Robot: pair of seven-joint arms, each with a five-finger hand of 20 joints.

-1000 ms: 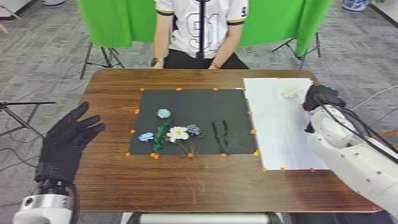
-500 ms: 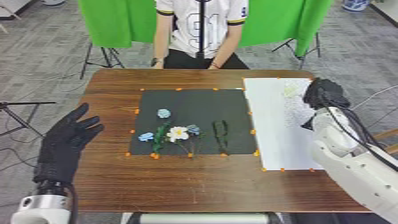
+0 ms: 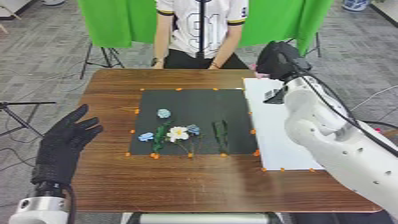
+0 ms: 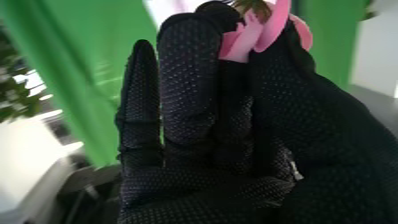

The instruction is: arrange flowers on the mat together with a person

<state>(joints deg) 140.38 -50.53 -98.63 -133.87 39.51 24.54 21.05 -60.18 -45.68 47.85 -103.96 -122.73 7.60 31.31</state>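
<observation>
Right hand [image 3: 281, 62] pinching pink flower [image 4: 274, 29], beyond and right of black mat [image 3: 191, 106], left hand [image 3: 64, 137] open, left of mat, white flower [image 3: 178, 133] on mat.

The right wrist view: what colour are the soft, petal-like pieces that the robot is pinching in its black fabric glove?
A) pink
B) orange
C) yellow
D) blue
A, because the pink petal-like pieces show between the thumb and fingers of the black-gloved right hand.
</observation>
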